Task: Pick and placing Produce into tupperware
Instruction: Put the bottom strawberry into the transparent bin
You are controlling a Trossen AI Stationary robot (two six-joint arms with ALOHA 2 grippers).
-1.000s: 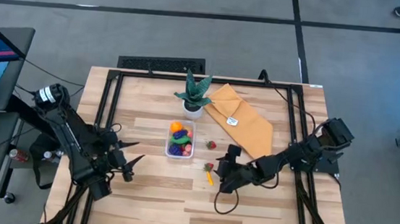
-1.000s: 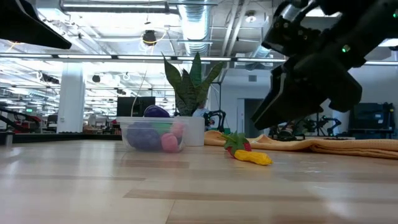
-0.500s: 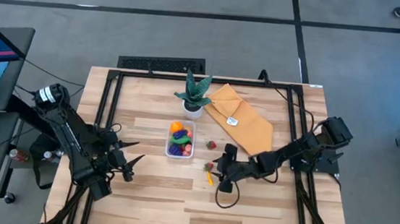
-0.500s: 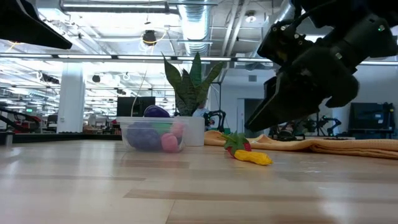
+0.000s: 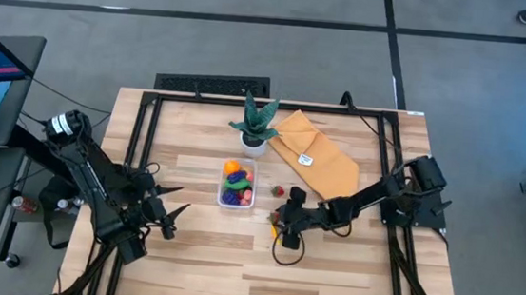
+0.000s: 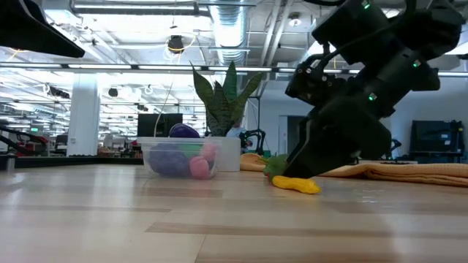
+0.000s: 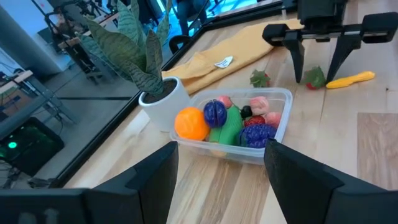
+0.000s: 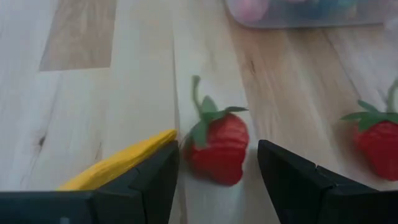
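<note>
The clear tupperware (image 5: 237, 183) holds several toy produce pieces and stands mid-table; it also shows in the left wrist view (image 7: 236, 127). A red strawberry (image 8: 217, 146) lies on the table to its right and nearer the front. My right gripper (image 8: 217, 186) is open and low over this strawberry, one finger on each side of it, fingers pointing down (image 7: 317, 62). A yellow piece (image 8: 118, 165) lies just outside one finger. A second strawberry (image 8: 379, 140) lies nearer the tupperware. My left gripper (image 5: 173, 211) is open and empty at the table's front left.
A green plant in a white pot (image 5: 256, 123) stands behind the tupperware. A mustard-yellow cloth (image 5: 314, 162) lies at the back right. Bare wood lies along the table's front edge (image 5: 233, 269).
My right gripper has gone toward the table's left edge and down, staying open. Its fingers now stand on either side of the strawberry beside the yellow piece. The produce has not moved.
</note>
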